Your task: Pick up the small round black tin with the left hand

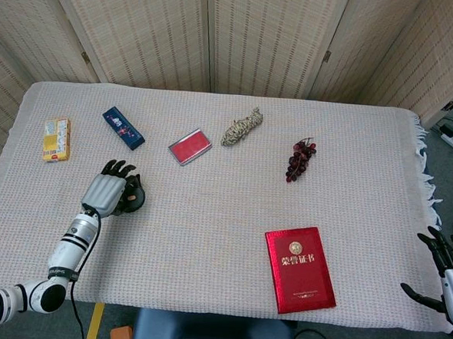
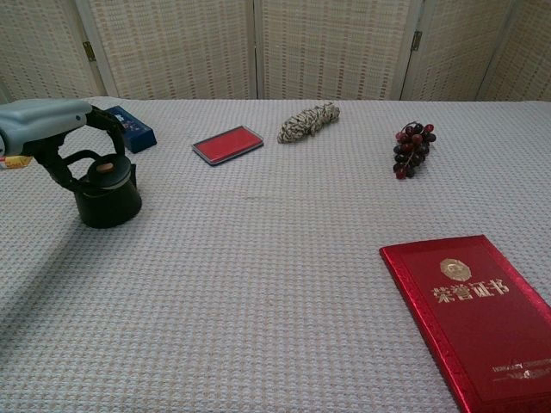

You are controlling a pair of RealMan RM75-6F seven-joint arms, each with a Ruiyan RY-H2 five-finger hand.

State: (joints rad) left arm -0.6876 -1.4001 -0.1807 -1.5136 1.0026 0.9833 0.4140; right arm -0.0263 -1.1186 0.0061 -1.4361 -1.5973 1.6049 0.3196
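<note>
My left hand [image 1: 106, 193] hovers over the left side of the table with its dark fingers curled. In the chest view this left hand [image 2: 43, 120] is raised at the far left. The small round black tin [image 2: 104, 169], with an orange spot on it, sits between its fingers. From the head view the tin [image 1: 133, 200] peeks out at the hand's right side. Just below it stands a black teapot [image 2: 108, 205], and the two dark shapes partly merge. My right hand [image 1: 445, 275] hangs off the table's right front corner with its fingers spread and nothing in it.
A yellow box [image 1: 57, 139] and a blue box [image 1: 123, 127] lie at the far left. A flat red case [image 1: 189, 146], a rope bundle [image 1: 242, 127] and dark grapes [image 1: 300, 159] lie across the back. A red booklet [image 1: 299, 269] lies at the front right.
</note>
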